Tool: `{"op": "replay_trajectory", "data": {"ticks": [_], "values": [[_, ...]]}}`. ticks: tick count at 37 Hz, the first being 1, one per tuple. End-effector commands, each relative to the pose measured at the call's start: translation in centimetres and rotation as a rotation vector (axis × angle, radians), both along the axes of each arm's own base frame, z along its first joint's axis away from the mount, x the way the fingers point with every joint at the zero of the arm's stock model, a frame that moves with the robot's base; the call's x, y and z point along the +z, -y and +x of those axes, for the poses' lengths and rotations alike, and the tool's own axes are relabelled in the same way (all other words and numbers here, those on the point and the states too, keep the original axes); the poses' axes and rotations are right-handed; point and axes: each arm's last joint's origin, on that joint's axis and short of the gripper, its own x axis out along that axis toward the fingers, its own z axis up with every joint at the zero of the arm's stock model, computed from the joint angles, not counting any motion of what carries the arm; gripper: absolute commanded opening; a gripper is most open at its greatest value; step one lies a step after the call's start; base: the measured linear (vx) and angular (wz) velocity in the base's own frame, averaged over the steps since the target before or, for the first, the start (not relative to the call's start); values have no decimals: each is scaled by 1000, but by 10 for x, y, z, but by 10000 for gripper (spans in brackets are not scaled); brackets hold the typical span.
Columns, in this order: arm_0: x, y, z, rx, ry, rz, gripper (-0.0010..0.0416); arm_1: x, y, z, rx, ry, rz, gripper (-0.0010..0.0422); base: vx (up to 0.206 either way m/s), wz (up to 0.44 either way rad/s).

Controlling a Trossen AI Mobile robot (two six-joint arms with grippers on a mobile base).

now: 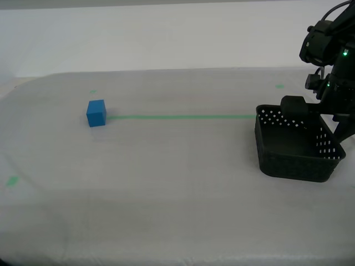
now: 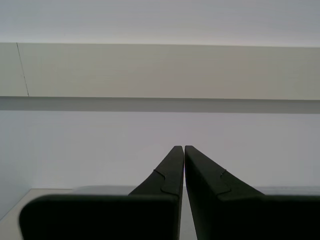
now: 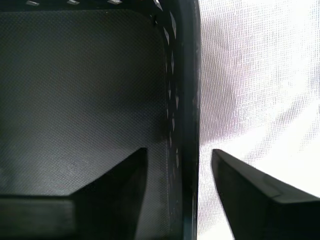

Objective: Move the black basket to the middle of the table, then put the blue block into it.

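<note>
On the exterior view's left, the blue block sits on the table, a small cube touching the green tape line. Rightward, my first gripper straddles the perforated black basket wall, jaws apart. My second gripper is closed, empty.

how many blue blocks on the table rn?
1. The blue block sits on the table at the exterior view's left, at the green tape line's end. The black basket looks empty.

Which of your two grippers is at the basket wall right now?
My first gripper: its open jaws straddle the black basket's wall. My second gripper is shut, empty, facing a wall.
</note>
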Motion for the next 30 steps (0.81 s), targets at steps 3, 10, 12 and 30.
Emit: {"op": "replay_trajectory", "data": {"ticks": [3, 10, 12, 30], "values": [[0, 0, 0, -1, 1, -3, 110, 1, 0, 0, 1, 6, 2, 0, 0, 0], [0, 0, 0, 3, 2, -3, 63, 1, 0, 0, 1, 6, 2, 0, 0, 0], [0, 0, 0, 7, 2, -4, 54, 1, 0, 0, 1, 6, 2, 0, 0, 0], [1, -1, 0, 53, 2, 9, -1, 1, 0, 0, 1, 6, 2, 0, 0, 0]]}}
